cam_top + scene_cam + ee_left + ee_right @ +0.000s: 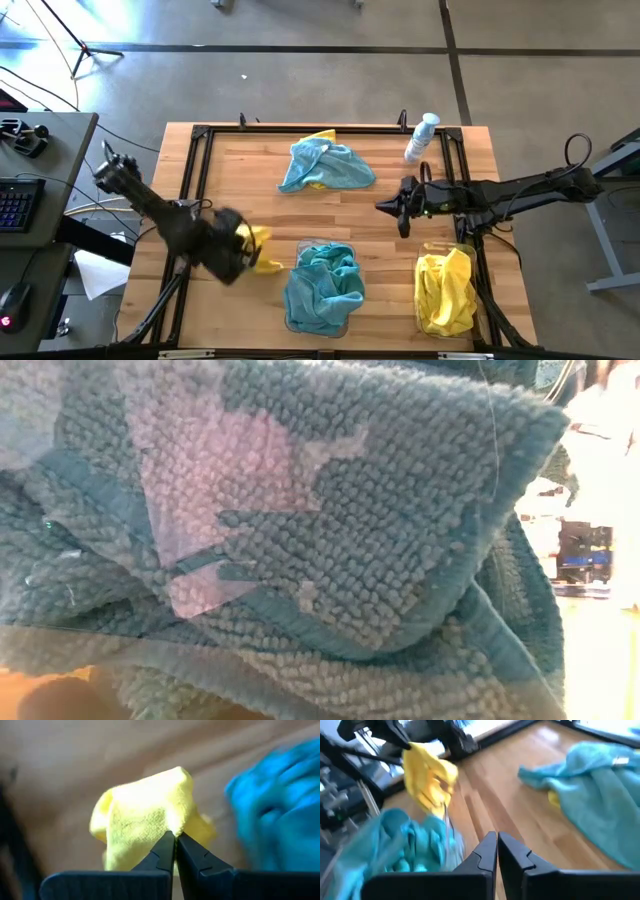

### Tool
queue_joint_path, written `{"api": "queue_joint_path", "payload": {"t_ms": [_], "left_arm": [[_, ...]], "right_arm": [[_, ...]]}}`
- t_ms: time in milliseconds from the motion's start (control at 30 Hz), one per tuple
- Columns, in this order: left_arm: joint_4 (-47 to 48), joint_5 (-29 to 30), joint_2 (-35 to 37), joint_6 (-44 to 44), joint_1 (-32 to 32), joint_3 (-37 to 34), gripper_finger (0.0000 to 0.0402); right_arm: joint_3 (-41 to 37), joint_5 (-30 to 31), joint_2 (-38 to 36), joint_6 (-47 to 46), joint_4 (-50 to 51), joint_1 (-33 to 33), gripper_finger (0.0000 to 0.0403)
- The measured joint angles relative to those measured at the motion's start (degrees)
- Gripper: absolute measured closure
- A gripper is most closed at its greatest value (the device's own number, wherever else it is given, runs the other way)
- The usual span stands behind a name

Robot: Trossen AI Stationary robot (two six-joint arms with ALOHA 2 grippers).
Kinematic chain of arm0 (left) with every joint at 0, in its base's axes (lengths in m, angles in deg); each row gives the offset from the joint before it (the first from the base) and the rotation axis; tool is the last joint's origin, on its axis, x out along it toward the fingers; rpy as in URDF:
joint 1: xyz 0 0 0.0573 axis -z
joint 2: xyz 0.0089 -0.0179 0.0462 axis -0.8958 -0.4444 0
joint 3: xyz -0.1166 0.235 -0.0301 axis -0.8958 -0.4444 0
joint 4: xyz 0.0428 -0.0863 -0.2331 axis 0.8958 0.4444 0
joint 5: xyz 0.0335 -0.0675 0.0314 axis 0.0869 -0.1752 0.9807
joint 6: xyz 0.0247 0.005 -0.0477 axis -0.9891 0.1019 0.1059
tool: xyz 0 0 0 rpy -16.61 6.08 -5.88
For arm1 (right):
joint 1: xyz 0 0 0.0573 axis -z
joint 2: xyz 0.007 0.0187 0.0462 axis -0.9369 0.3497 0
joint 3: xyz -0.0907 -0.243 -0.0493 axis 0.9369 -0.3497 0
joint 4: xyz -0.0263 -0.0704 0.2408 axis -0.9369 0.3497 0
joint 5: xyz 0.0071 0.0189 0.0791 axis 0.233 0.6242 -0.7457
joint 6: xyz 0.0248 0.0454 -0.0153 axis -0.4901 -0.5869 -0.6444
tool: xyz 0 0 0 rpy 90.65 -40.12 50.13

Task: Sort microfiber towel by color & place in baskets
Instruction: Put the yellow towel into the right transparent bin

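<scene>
My left gripper is at the table's near left, shut on a bright yellow towel, next to the near-middle clear basket stuffed with teal towels. The same yellow towel shows lifted above the table in the right wrist view. A second clear basket at the near right holds yellow towels. A teal towel lies spread at the table's far middle, with a yellow one peeking from under it. My right gripper hovers shut right of centre, touching nothing. The low view is filled by teal towel. My left gripper pinches the yellow towel between its two fingertips, on a bunched fold of the cloth. The towel is lifted clear of the table and hangs bunched and slack from the fingers.
A white and blue bottle stands at the table's far right corner. A black frame rail runs along the table's edges. Bare wood lies between the far towels and the near baskets.
</scene>
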Motion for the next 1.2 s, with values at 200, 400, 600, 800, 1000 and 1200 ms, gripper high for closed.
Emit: {"api": "queue_joint_path", "payload": {"t_ms": [200,400,600,800,1000,1200], "left_arm": [[-0.5,6.5,4.4,-26.0,-13.0,4.3,0.0401],[-10.3,4.0,4.2,-55.3,-27.5,7.7,0.0401],[-25.9,-5.8,4.1,-76.7,-37.7,8.0,0.0401],[-31.4,-15.0,4.1,-87.8,-43.2,8.0,0.0401],[-32.2,-18.8,4.1,-94.7,-45.3,8.0,0.0401],[-32.6,-20.6,4.3,-99.9,-46.5,9.6,0.0401]], "right_arm": [[0.6,1.2,2.2,3.6,-9.2,0.0,0.0365],[11.3,5.7,13.0,9.7,-12.0,0.0,0.0312],[28.1,12.7,26.8,21.0,-8.2,0.2,0.0240],[45.1,18.1,38.1,28.2,0.7,2.1,0.0166],[57.9,14.5,48.5,31.6,4.1,4.6,0.0132],[66.6,12.5,57.2,27.3,12.1,5.7,0.0131]]}}
